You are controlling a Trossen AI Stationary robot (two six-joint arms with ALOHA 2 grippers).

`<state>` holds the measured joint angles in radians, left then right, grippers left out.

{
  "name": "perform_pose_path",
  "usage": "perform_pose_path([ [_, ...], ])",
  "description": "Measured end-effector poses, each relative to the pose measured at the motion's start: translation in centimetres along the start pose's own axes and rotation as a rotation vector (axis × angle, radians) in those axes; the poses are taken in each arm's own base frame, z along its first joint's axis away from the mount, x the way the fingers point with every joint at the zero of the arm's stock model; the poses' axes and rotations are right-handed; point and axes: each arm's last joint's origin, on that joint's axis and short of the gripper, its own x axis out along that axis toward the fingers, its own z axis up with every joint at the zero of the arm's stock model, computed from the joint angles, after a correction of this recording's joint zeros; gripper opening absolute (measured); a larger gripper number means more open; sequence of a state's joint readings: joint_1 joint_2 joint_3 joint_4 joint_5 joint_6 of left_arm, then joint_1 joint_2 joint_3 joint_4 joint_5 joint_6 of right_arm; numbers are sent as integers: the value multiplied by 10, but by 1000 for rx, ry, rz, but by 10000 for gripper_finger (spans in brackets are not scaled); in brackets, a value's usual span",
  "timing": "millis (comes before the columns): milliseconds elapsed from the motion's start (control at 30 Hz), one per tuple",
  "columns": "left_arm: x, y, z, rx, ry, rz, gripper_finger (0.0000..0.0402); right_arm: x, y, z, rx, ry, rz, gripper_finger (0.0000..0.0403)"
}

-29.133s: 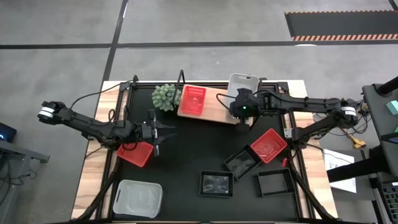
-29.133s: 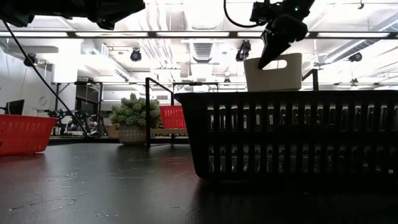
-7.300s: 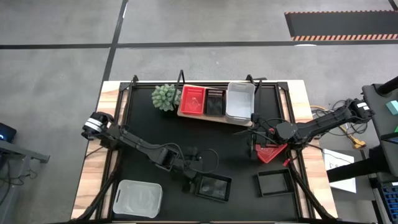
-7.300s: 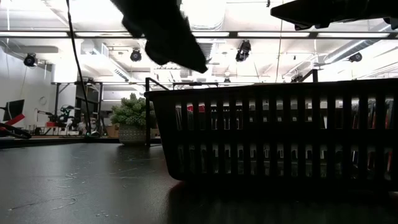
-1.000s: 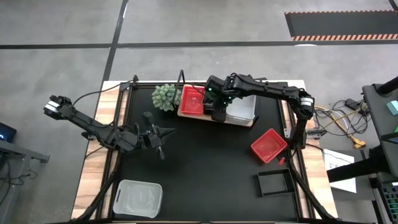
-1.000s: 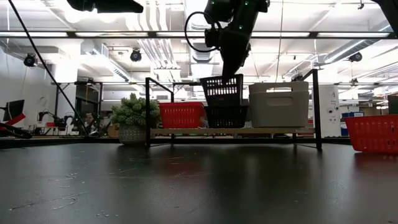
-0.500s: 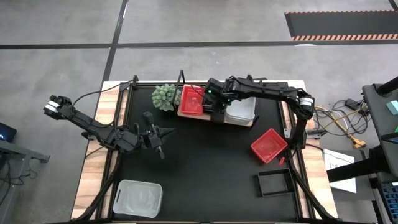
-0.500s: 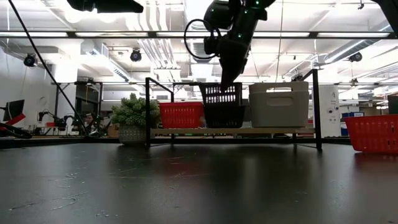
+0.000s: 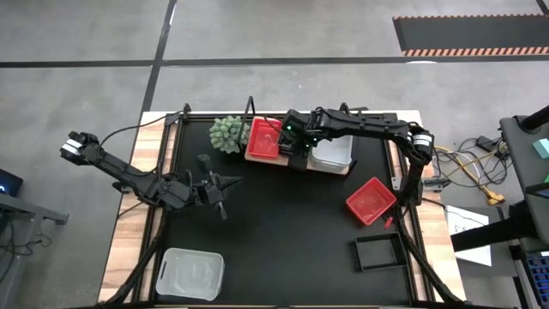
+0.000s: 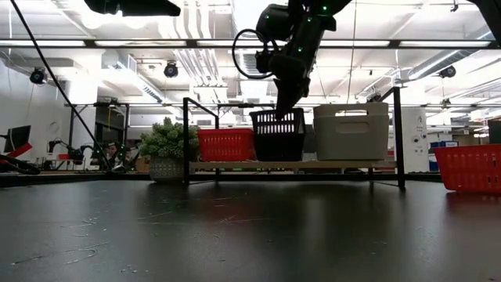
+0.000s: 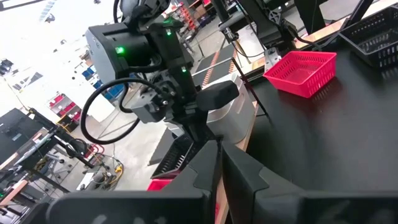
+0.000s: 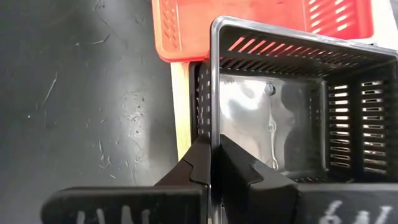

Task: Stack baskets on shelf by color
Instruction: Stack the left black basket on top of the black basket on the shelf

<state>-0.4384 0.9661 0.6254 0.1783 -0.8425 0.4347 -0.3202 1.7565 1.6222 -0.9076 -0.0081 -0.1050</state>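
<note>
Your black basket [image 10: 278, 135] sits on the shelf [image 10: 293, 165] between the red basket [image 10: 226, 144] and the white basket [image 10: 351, 131], its rim pinched in your right hand [image 12: 212, 163], while your left hand [image 9: 220, 184] hovers closed and empty over the table [image 9: 283, 223].

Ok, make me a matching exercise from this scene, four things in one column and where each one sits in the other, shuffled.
Things:
1. right gripper
2. white basket
3. loose red basket
4. green plant

Places:
A. left end of the shelf
B. table's near left corner
C. clamped on a black basket rim
D. table's right side

Pairs: 1-C, 2-B, 3-D, 4-A
</note>
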Motion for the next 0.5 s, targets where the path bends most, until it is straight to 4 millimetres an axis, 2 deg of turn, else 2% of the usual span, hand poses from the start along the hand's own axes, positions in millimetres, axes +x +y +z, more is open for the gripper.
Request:
perform_pose_path([
  [233,0,0,0,0,0,0,5,0,3,-1,-29,3,55,15],
  [500,0,0,0,0,0,0,5,-2,4,-6,-19,63,61,81],
])
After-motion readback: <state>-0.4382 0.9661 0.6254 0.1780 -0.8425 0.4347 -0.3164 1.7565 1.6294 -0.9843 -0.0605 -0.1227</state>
